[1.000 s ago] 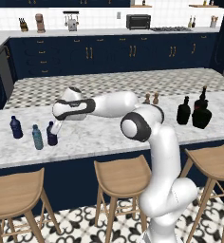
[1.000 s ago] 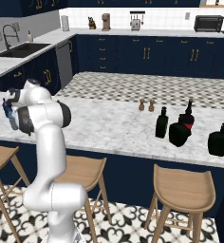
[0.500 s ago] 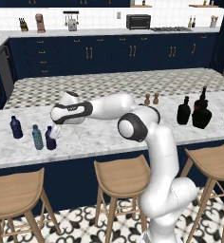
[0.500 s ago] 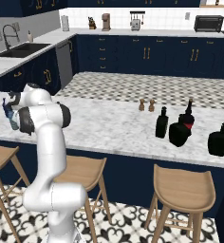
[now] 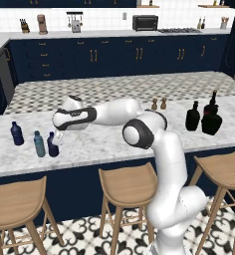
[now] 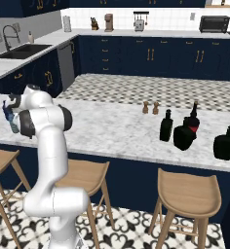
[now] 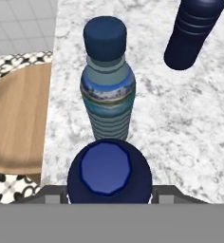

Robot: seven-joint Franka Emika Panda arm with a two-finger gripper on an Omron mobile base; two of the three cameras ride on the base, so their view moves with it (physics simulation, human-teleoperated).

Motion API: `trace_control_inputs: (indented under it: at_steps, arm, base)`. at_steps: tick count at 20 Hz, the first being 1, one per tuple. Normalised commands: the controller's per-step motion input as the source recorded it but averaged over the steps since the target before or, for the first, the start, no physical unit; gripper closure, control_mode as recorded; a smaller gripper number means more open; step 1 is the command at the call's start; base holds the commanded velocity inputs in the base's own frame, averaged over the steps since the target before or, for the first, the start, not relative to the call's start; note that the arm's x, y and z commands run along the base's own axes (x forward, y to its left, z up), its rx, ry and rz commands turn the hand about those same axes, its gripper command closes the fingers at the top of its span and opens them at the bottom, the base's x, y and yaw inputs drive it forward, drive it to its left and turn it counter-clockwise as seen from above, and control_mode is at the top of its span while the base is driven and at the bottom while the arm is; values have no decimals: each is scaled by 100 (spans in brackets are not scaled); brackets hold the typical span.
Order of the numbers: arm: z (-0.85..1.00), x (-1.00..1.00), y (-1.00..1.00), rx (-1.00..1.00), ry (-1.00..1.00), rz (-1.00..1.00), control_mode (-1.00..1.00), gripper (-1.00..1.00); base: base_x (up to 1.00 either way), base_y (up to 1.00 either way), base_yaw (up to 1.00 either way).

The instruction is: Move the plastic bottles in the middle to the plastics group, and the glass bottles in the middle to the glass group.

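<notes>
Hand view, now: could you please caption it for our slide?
Gripper holds navy-blue bottle beside teal-grey bottle on marble counter.

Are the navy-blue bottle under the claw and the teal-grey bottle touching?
Apart. The left base view shows marble between the navy-blue bottle and the teal-grey bottle.

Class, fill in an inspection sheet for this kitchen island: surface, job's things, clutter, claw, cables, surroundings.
Surface: marble island top, three plastic bottles at one end, black glass bottles at the other.
Job's things: navy bottle upright beside teal bottle; another navy bottle further off; glass bottles grouped.
Clutter: two small shakers.
Claw: claw around the navy bottle, which stands on the top.
Cables: nothing seen.
Surroundings: wooden stools, dark cabinets, sink, toaster oven.
</notes>
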Motion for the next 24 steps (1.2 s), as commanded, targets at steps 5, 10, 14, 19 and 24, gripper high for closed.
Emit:
trace_control_inputs:
  at_steps: [5,10,14,19,24]
  arm:
    - [0,32,0,0,0,0,-100,100]
    - [1,23,0,0,0,0,-100,100]
    - [0,2,0,0,-2,0,-100,100]
    - [-5,0,0,0,0,0,-100,100]
    - [0,0,0,0,0,0,-100,-100]
  base:
    - [0,0,0]
    - [0,0,0]
    - [0,0,0]
    - [0,0,0]
    - [0,0,0]
